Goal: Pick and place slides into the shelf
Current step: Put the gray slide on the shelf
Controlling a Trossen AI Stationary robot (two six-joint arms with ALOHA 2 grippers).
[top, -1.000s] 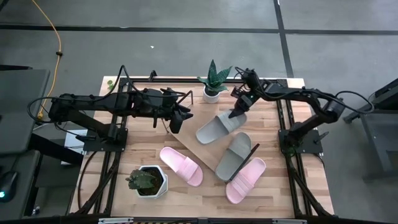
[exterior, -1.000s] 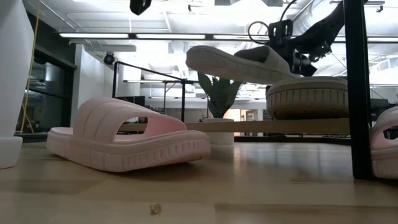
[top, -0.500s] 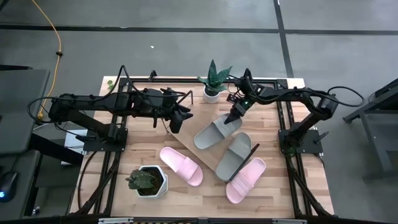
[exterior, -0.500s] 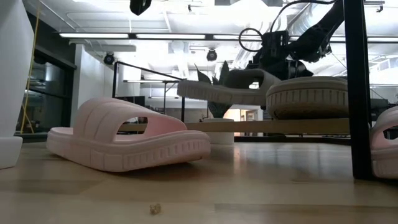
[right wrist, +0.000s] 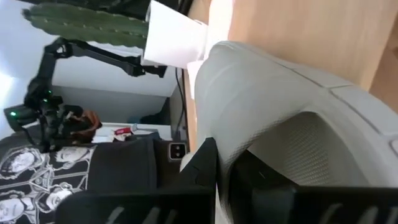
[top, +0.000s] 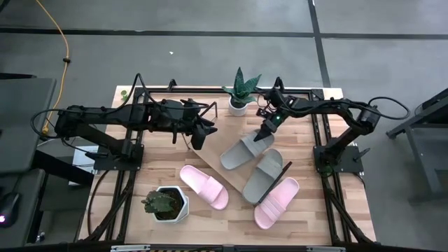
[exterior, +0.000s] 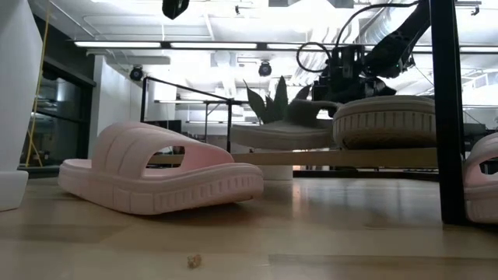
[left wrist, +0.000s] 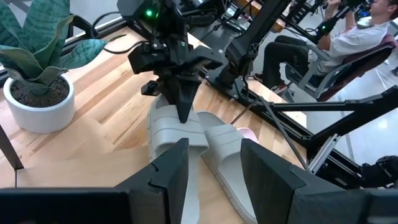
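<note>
We saw the right hand [top: 268,129] reaching in from the right side, its fingers clamped together on the strap end of a grey slide [top: 241,149] that lay flat on the shelf [top: 210,162], a light-wood board running diagonally across the middle of the surface [top: 154,159]. In the low view this grey slide [exterior: 284,134] rested level on the board, touching the second grey slide [exterior: 385,122] beside it, with the right hand [exterior: 342,68] above its strap. From above, the second grey slide [top: 264,174] sat just beside the first, further along the shelf. One pink slide [top: 204,186] lay on the surface just in front of the shelf, beside a hexagonal white pot [top: 165,204], and the other pink slide [top: 276,201] lay near the shelf's front right end. The left hand [top: 201,132] hovered at the shelf's rear left end with its fingers apart, gripping nothing; its own view showed the two dark fingers [left wrist: 168,174] spread, looking toward the right hand [left wrist: 184,114] and the grey slides. A spiky plant in a white pot [top: 239,103] stood at the back of the surface.
</note>
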